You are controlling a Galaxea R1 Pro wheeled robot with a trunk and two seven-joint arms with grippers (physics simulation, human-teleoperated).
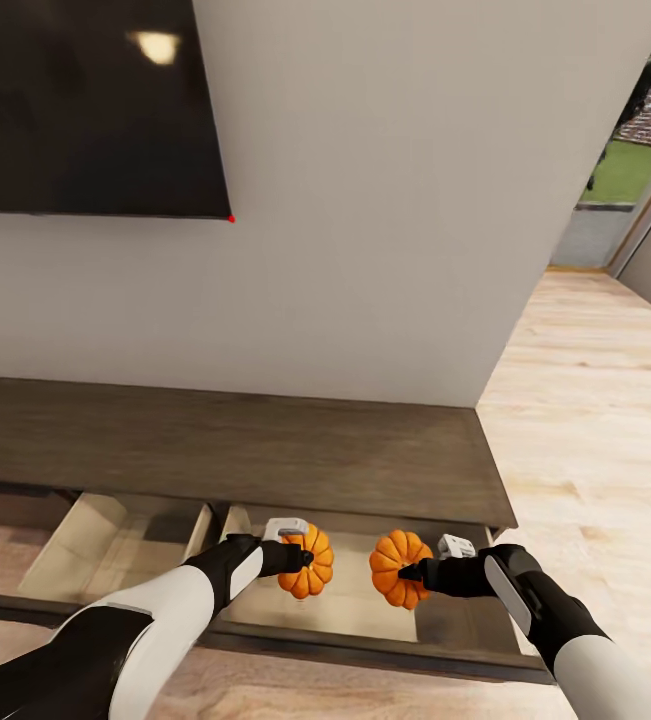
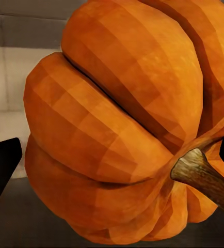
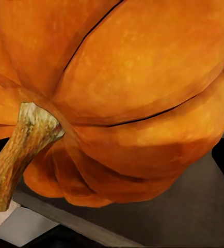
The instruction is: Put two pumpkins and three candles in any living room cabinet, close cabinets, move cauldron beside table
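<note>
Two orange ribbed pumpkins hang over the pulled-out right drawer (image 1: 365, 640) of the long dark brown cabinet (image 1: 225, 450). My left gripper (image 1: 303, 560) is shut on the left pumpkin (image 1: 313, 566); the left wrist view has that pumpkin (image 2: 117, 119) close up, with its brown stem pointing aside. The right pumpkin (image 1: 399, 567) is held by my right gripper (image 1: 410, 574), shut on it, and the right wrist view gives this pumpkin (image 3: 143, 98) and its stem at close range. Both pumpkins hang a short gap apart. Candles, cauldron and table are out of view.
A second drawer (image 1: 115, 545) stands open to the left, pale inside. A black wall TV (image 1: 85, 100) hangs above the cabinet. Light wood plank floor (image 1: 595, 420) runs to the right, past the wall's corner, toward a doorway with greenery outside.
</note>
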